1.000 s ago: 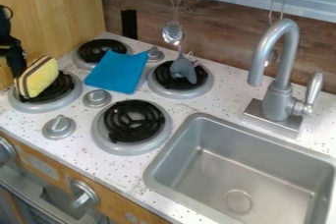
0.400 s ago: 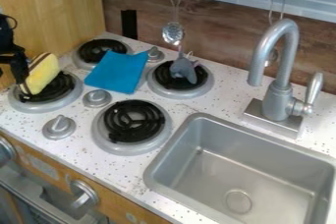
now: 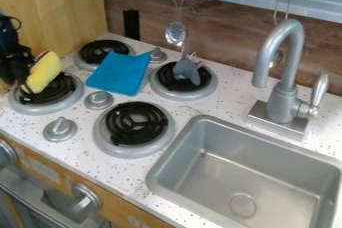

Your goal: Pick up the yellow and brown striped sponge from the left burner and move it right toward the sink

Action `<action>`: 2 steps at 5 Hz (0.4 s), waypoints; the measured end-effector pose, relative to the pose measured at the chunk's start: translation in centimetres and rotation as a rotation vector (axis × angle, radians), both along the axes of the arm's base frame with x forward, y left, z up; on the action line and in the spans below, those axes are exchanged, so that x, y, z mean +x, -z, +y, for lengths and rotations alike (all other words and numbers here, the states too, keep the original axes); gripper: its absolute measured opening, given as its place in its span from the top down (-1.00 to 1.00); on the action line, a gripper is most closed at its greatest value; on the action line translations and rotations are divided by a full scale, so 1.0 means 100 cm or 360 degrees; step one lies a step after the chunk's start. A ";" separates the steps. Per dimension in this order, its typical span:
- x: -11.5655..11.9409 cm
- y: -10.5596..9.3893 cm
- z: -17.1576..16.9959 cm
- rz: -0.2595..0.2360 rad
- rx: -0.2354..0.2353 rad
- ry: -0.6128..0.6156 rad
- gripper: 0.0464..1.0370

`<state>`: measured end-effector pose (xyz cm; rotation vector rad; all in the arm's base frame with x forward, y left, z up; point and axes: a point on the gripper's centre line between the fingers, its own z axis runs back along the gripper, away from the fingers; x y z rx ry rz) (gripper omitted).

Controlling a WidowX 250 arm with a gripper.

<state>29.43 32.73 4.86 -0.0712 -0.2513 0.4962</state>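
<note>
Hanging at the left edge of the view, the black two-finger gripper (image 3: 22,78) is right up against a yellow, sponge-like block with a darker left edge (image 3: 44,72). Whether it grips the block or only sits beside it I cannot tell, nor how wide it stands. The block leans, tilted, over the near-left burner, a black coil in a round grey pan (image 3: 56,104); the gripper hides part of its left side.

Behind the gripper rises a tall, pale wooden panel (image 3: 63,9), which bounds the stove on that side. To the right of the block, a flat blue cloth (image 3: 120,73) lies on the speckled white countertop (image 3: 87,154), between the far-left black coil burner (image 3: 104,51) and the far-right black coil burner (image 3: 184,89), well apart from the gripper. On the far-right burner rests a small grey soft toy (image 3: 187,70). A round grey knob (image 3: 99,100) stands between the block's burner and the near-right black coil burner (image 3: 135,124); another grey knob with a raised grip (image 3: 60,129) is nearer the counter's front edge. A third grey knob (image 3: 157,55) is just beyond the cloth.

Farther right are a grey rectangular sink (image 3: 267,172) and a tall, curved grey faucet (image 3: 284,102). A slotted metal utensil (image 3: 176,34) hangs against the brown wood-look backsplash (image 3: 227,34).
</note>
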 end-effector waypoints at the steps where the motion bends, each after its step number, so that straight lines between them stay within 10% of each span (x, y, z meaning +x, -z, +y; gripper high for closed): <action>1: 0.012 0.002 -0.010 -0.0060 -0.0109 -0.0011 0.55; 2: 0.018 0.002 -0.016 -0.0102 -0.0143 0.0042 0.01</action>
